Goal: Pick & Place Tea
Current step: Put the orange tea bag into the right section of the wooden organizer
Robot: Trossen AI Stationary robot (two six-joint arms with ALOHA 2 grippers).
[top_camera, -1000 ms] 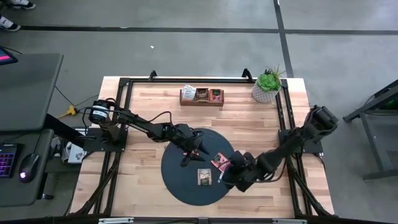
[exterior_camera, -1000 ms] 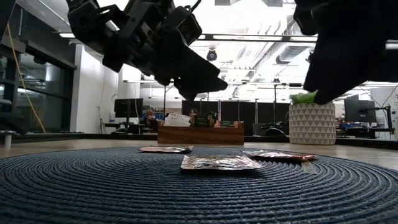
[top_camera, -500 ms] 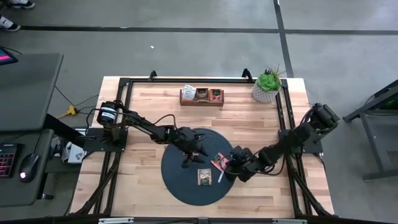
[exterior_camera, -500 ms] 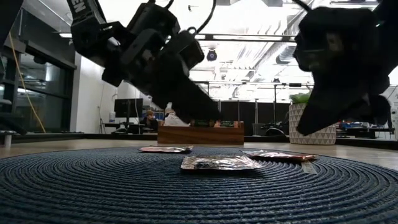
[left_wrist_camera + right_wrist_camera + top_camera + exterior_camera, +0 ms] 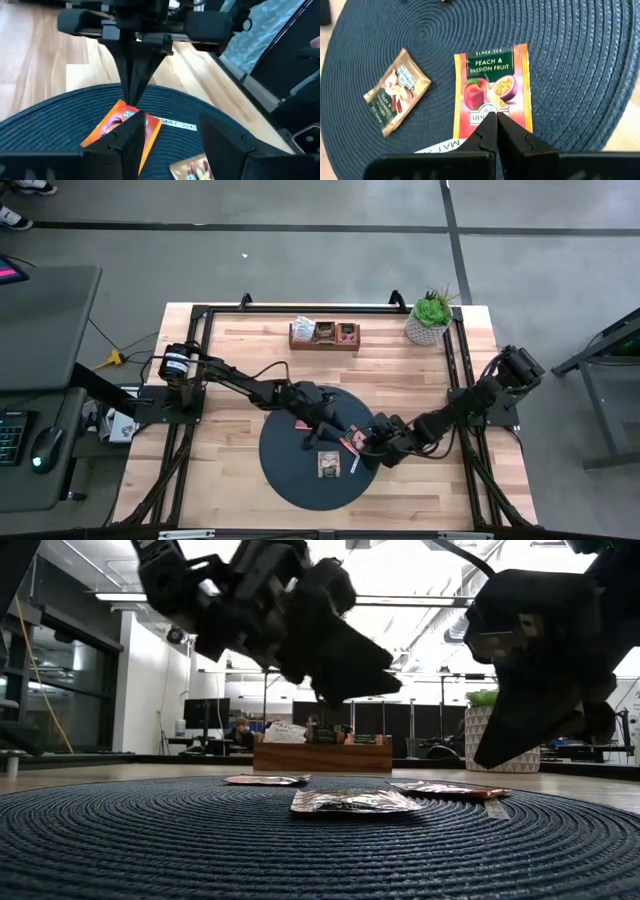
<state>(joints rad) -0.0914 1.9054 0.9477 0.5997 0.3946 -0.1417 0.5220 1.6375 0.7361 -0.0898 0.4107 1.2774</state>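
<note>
orange tea sachet [image 5: 492, 90] lies under the closed, empty right pincer [image 5: 496, 121].

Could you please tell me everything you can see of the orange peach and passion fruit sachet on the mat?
The peach sachet is a flat rectangular packet, orange shading to red, with a dark green label band, printed fruit and the words "Peach & Passion Fruit". It looks like glossy foil or paper. It lies flat on the dark woven mat, near a brown sachet, with a white strip at one edge. The shut right end effector hangs over its lower part; contact cannot be told.
</note>
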